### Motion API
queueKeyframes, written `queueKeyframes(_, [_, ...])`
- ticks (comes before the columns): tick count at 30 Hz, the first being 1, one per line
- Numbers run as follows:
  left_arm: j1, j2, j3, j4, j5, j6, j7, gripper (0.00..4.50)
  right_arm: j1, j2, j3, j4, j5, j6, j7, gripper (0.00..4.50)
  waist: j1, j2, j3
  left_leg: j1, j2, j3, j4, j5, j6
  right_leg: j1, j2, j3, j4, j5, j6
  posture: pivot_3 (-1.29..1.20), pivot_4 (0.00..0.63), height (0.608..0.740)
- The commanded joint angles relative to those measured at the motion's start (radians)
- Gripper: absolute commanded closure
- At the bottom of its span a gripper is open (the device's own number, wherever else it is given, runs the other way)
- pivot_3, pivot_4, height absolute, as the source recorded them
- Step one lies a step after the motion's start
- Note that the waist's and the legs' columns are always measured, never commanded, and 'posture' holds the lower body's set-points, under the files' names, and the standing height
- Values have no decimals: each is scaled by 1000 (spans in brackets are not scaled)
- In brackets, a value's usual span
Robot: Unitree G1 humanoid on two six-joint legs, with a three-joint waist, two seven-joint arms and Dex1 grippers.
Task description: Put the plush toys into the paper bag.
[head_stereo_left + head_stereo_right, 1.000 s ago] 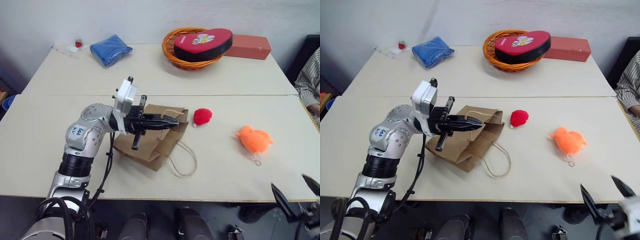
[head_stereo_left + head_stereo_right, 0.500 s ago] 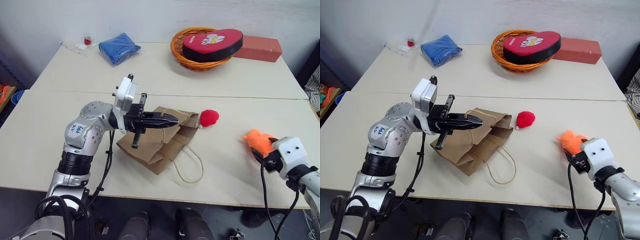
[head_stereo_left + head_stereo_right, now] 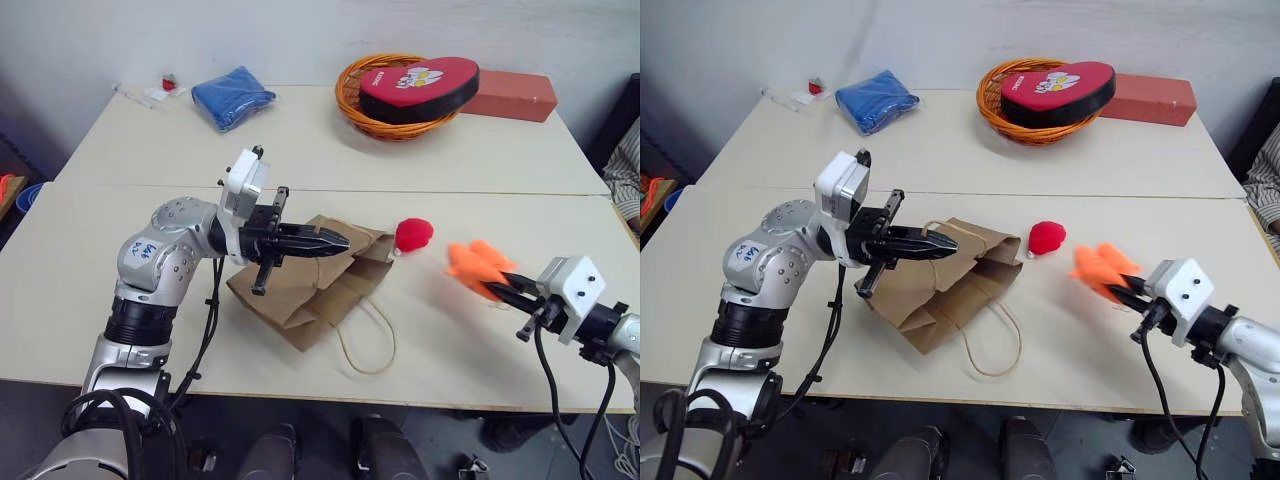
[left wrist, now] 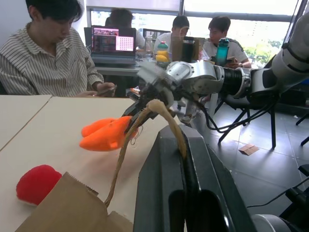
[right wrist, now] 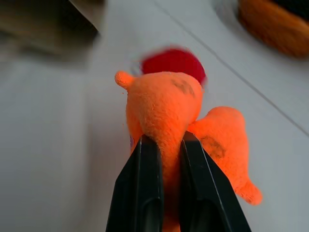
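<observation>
Orange plush toy (image 3: 474, 264) pinched in right gripper (image 3: 503, 286) above bare table (image 3: 120, 290); left gripper (image 3: 335, 241) clamps paper bag (image 3: 300, 290) handle, seen from its wrist.

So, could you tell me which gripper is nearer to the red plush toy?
Right. The left gripper, shut on the paper bag's handle, is farther from the red plush toy; the right gripper is nearer.

Left arm (image 3: 160, 275): rounded silver-grey metal segments, black ribbed band below elbow, small white label with blue handwritten marks on joint. Black cables loop loosely from wrist down along forearm. White boxy camera module (image 3: 243, 180) sits atop wrist. Left gripper (image 3: 335, 240): two slim, tapered black fingers on black frame. Right gripper (image 3: 503, 284): matching black fingers, white rounded-corner module (image 3: 573, 285) with dark dots behind them, black cable trailing beneath.
</observation>
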Motion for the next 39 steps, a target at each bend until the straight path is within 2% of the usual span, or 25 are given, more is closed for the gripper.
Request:
queueKeyframes(1, [-24,4,26,-9,-27,11,-4,4500,-58,-5,90,-114,72,82,10,4487,-3,0,0,0,0,0,0,0,0,0,0,0,0,0,0,0,150,740])
queueKeyframes(3, [-27,-3,30,-12,-36,28,7,4500,-99,-21,174,-155,94,198,-1,4487,-1,-1,0,0,0,-1,0,0,0,0,0,-1,0,0,0,0,150,740])
queueKeyframes(9, [-20,-12,23,-38,-49,59,12,4500,-319,46,433,-110,-52,227,-29,4487,3,-1,0,-2,0,-2,1,0,0,-1,-1,-1,-1,0,0,0,150,740])
queueKeyframes(17, [-19,-28,16,-51,-52,60,16,4500,-503,131,641,32,-224,221,-17,4487,5,-1,0,-4,-1,-3,1,0,0,-3,-1,-3,-2,0,0,0,150,740])
queueKeyframes(20, [-5,-38,10,-60,-51,56,16,4500,-590,222,722,98,-286,234,-48,4487,0,-1,0,-4,0,-4,1,0,-1,-3,-1,-3,-2,0,0,0,150,740])
queueKeyframes(26, [8,-53,6,-72,-48,55,22,4500,-645,335,813,176,-347,173,-30,4487,-19,-1,0,-4,-1,-4,1,0,-1,-4,-1,-4,-1,0,0,0,150,740])
queueKeyframes(30, [11,-49,6,-61,-38,42,17,4500,-634,376,810,225,-361,103,-39,4487,-20,-1,0,-4,-1,-4,1,0,-1,-4,-2,-4,-1,0,0,0,150,740])
queueKeyframes(32, [15,-48,7,-62,-36,37,19,4500,-621,393,788,235,-341,135,-45,4487,-20,-1,0,-4,-1,-4,1,0,-1,-4,-1,-4,-1,0,0,0,150,740])
queueKeyframes(39, [32,-37,13,-68,-31,29,25,4500,-567,347,671,112,-226,199,4,2020,-18,-1,0,-4,-1,-4,1,0,-1,-4,-2,-4,-1,0,0,0,150,740])
